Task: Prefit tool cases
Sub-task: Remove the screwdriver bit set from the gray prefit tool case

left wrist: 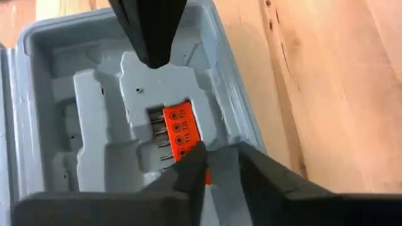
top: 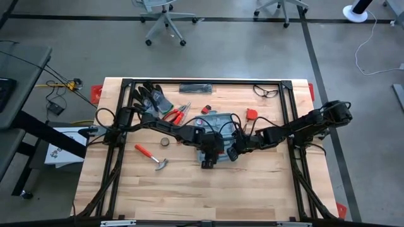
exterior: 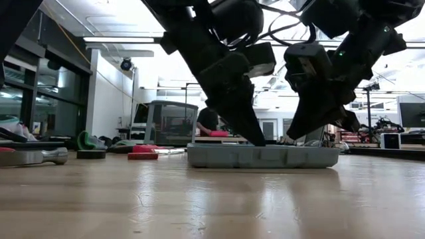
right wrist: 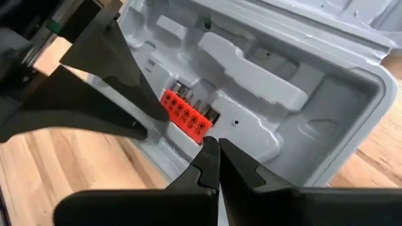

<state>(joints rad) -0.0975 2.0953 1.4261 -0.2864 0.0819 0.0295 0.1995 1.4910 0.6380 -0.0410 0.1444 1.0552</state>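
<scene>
the tool case (top: 218, 123) lies open and flat near the middle of the wooden bench (top: 189, 189), its moulded blue-grey recesses facing up. an orange bit holder (left wrist: 182, 129) with a row of bits sits in 1 recess near the case's edge. both arms reach in over the case from either side. the left gripper (left wrist: 217, 166) hangs right above the bit holder, its jaws spread a little with the orange strip showing between them, not clearly pinching it. the right gripper (right wrist: 218, 150) points down at the same holder from the other side, its jaws pressed together and empty, tips just beside the orange strip. elsewhere on the bench lie a red-handled hammer (top: 151, 157), red-handled pliers (top: 177, 113), dark gloves (top: 151, 98) and a small roll of tape (top: 165, 142).
</scene>
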